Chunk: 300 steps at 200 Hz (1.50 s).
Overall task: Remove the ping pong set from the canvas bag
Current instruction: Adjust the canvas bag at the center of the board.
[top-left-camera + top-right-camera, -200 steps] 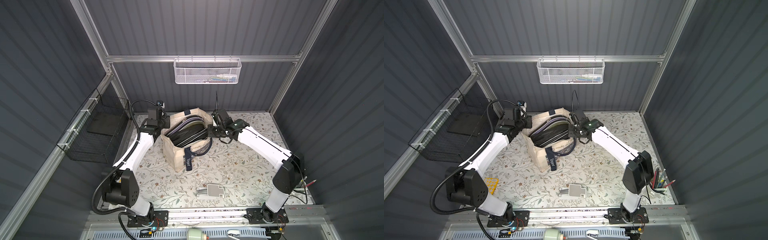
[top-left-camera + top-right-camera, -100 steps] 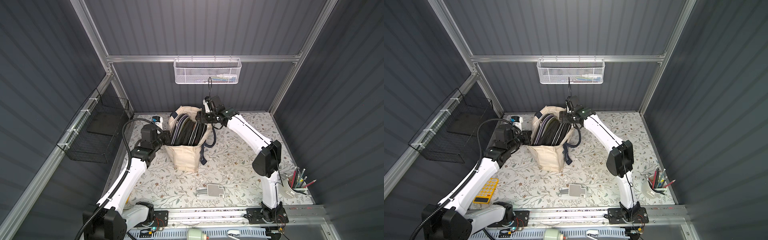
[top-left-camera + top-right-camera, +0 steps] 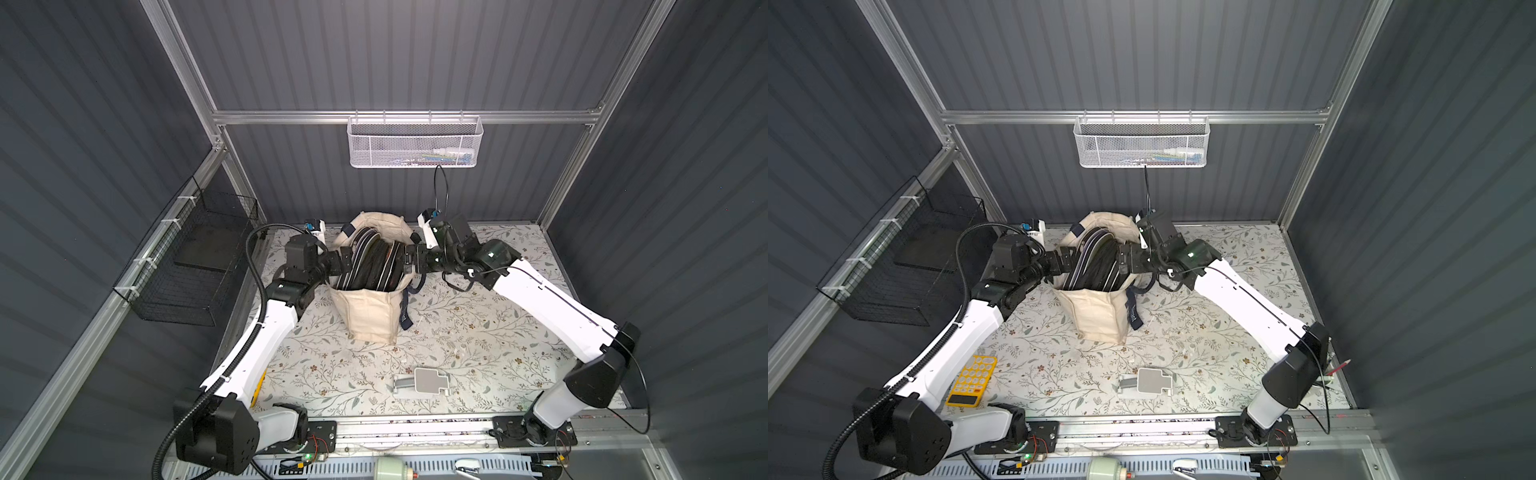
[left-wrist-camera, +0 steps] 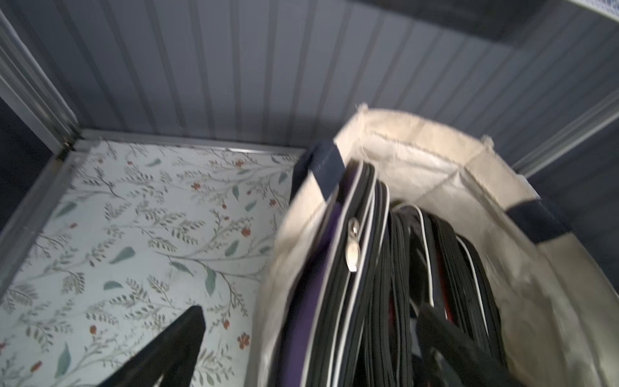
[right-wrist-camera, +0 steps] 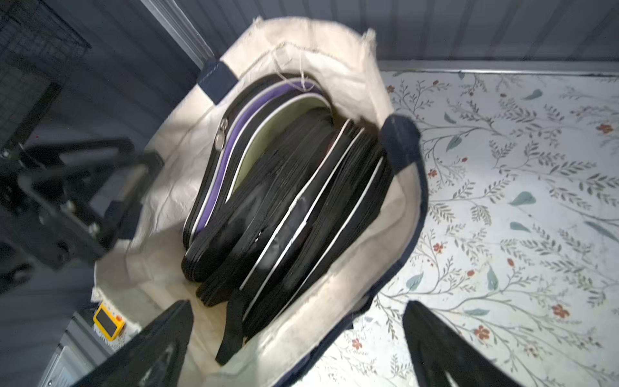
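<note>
**Both hands let go of the bag rim; bag now stands on its own**

A second ago both hands were pinched shut on the rim of the canvas bag (image 3: 370,309). Since then they have sprung open. In both top views the bag stands at 12 o'clock on the table (image 3: 478,332), mouth up and gaping.

The left hand (image 3: 346,261) sits at the bag's 9 o'clock rim and the right hand (image 3: 409,259) at its 3 o'clock rim. Both are spread wide and hold nothing. The wrist views show each hand astride the canvas wall, with one of its fingers (image 5: 160,341) inside the bag and the other outside over the table.

The ping pong set (image 5: 284,187), a stack of black zipped paddle cases with white piping and one purple edge, is on edge inside the bag, filling most of it.

The opening step looks done and nothing is out yet. Next, one hand probably has to close on a case edge while the unsupported bag could sag or tip.
</note>
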Available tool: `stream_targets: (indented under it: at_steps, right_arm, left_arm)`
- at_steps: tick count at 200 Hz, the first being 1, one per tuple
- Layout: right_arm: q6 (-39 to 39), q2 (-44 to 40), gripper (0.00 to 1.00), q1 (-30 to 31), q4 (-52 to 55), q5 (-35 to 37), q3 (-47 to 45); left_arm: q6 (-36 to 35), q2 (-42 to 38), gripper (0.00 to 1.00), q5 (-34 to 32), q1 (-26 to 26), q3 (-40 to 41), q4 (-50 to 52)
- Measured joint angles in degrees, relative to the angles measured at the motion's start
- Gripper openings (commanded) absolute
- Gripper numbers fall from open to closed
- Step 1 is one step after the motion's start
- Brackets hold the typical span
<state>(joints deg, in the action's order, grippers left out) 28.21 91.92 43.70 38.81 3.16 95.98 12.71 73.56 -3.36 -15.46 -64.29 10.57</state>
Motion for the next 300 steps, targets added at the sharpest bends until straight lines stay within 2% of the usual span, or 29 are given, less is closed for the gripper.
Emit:
stream_targets:
  at_steps: [24, 51, 108, 142, 180, 189, 197, 209, 217, 219, 232, 244, 252, 259, 272, 300]
  right_arm:
    - [2.69, -0.57, 0.97, 2.05, 0.44, 0.68, -3.76]
    - [5.07, -0.48, 0.96, 2.75, 1.11, 1.05, -5.68]
    - [8.02, -0.48, 0.95, 2.8, -0.42, 0.85, -6.69]
    - [9.07, -0.48, 0.94, 2.84, -1.38, -0.11, -6.73]
    - [9.79, -0.46, 0.92, 2.84, -1.84, -0.94, -6.75]
    - [10.01, -0.46, 0.91, 2.84, -2.16, -1.31, -6.84]
    - [10.23, -0.46, 0.89, 2.84, -2.36, -1.46, -6.97]
    - [10.4, -0.2, 0.83, 2.84, -2.58, -1.57, -7.17]
    - [10.67, 0.24, 0.78, 2.84, -2.73, -1.64, -7.19]
    - [10.47, 0.42, 0.78, 2.84, -2.8, -1.68, -7.19]
    - [10.84, 1.6, 0.63, 2.75, -3.41, -1.92, -7.19]
    - [11.15, 3.26, 0.43, 2.62, -4.0, -2.21, -7.19]
    - [11.21, 4.44, 0.24, 2.47, -4.42, -2.38, -7.19]
    - [11.1, 5.55, 0.15, 2.23, -4.85, -2.71, -7.19]
    - [11.47, 7.04, 0.09, 1.62, -5.53, -3.23, -7.19]
    - [10.75, 8.35, 0.09, -0.87, -6.03, -4.35, -6.6]
  left_arm:
    - [-1.62, 4.81, 0.99, -2.08, 0.02, -6.54, -0.94]
    - [-4.31, 12.46, 0.99, -0.85, 0.07, -14.75, -2.58]
    - [-11.41, 31.43, 0.99, 9.33, 0.28, -32.22, -2.84]
    - [-14.56, 38.49, 0.98, 13.53, 0.46, -39.06, 0.7]
    - [-16.83, 39.87, 0.85, 14.93, 0.68, -39.93, 4.13]
    - [-17.35, 39.87, 0.75, 15.04, 0.72, -39.93, 4.7]
    - [-17.97, 39.87, 0.56, 15.06, 0.85, -39.93, 4.94]
    - [-18.12, 39.87, 0.19, 15.04, 0.98, -39.93, 5.01]
    - [-18.12, 39.87, 0.02, 15.02, 1.09, -39.93, 5.25]
    - [-18.14, 39.87, 0.0, 15.02, 1.11, -39.93, 5.33]
    - [-18.18, 39.91, 0.0, 15.13, 1.27, -39.93, 5.42]
    - [-18.32, 39.91, 0.0, 15.1, 1.36, -39.91, 5.57]
    - [-18.29, 39.91, 0.0, 14.93, 1.4, -39.82, 5.51]
    - [-18.23, 39.87, 0.0, 14.75, 1.51, -39.47, 5.11]
    - [-17.94, 39.54, 0.0, 13.94, 1.79, -38.34, 4.17]
    - [-16.5, 35.01, 0.0, 8.48, 2.89, -32.15, 2.69]
